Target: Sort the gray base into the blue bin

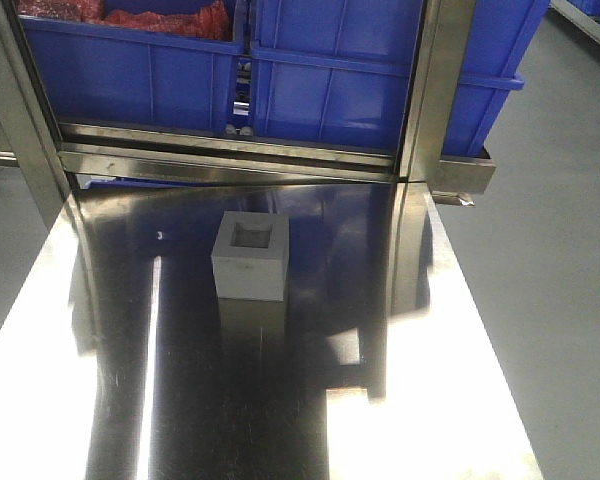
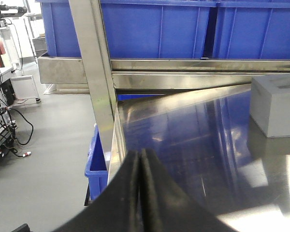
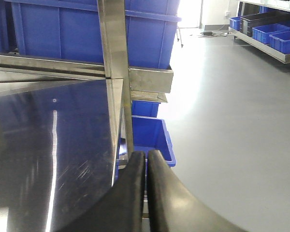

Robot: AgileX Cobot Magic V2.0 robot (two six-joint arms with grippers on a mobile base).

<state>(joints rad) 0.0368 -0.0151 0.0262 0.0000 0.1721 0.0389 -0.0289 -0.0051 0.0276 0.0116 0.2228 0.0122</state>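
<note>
Left claw (image 2: pixel 141 193): the two black fingers are pressed together and hold nothing; it hangs over the left edge of the tabletop (image 1: pixel 130 400).
Left post (image 1: pixel 20 110): one steel upright at the tabletop's far left corner.
Left blue bin (image 1: pixel 130 65): sits on the steel shelf (image 1: pixel 230 150) behind the tabletop, with red material (image 1: pixel 160 15) showing inside.
Gray base (image 1: pixel 250 258): one block, standing flat on the tabletop near the middle, a little toward the far end, well apart from both claws.
Base facing: the square recess points straight up; the front face looks toward the front camera, and the sides run roughly parallel to the tabletop's edges.
Base long axis: none to tell, as the block looks about as wide as it is deep.
Right blue bin (image 1: pixel 330 80): just beside the left one on the same shelf; its inside is out of sight.
Bin count: at least three on the shelf, all behind and above the base.
Right post (image 1: pixel 435 90): one steel upright, crossing in front of the right bin.
Right claw (image 3: pixel 146 193): fingers drawn in to a thin slit, holding nothing; it hangs over the tabletop's right edge.
Floor bin (image 3: pixel 147 135): one smaller blue bin down by the right edge.
</note>
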